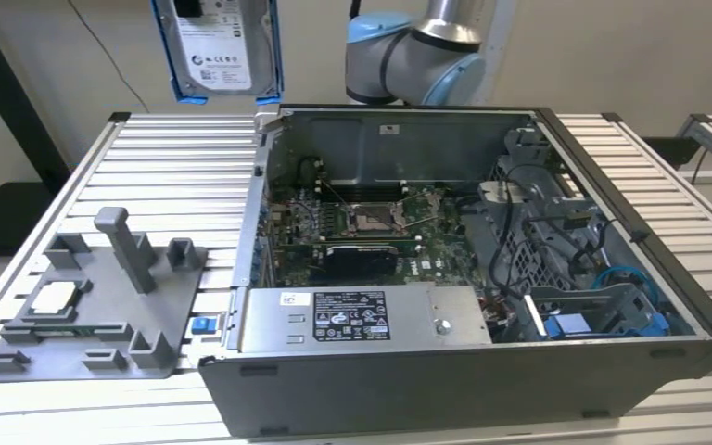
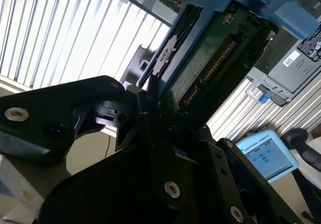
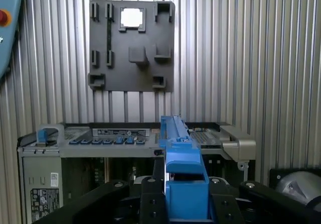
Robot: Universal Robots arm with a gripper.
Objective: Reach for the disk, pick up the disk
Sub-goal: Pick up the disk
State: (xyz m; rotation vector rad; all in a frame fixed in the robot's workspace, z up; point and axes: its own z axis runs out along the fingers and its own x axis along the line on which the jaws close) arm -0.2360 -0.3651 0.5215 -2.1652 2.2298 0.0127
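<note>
The disk [image 1: 220, 46] hangs upright high above the slatted table, left of the exterior view's centre, over the back corner of the open computer case. Its white label faces the camera and its blue bracket runs down both sides. In the second wrist view the disk [image 2: 210, 58] shows its green circuit board and blue edge, clamped between black fingers [image 2: 150, 108]. In the first wrist view the blue bracket of the disk [image 3: 180, 148] rises edge-on out of my gripper [image 3: 184, 189], which is shut on it.
The open computer case [image 1: 653, 278] fills the table's middle, with a grey labelled box [image 1: 356, 320] at its front. A grey fixture plate [image 1: 146, 315] with pegs and a small silver chip [image 1: 57, 297] lies to the exterior view's left. The arm's base [image 1: 412, 56] stands behind the case.
</note>
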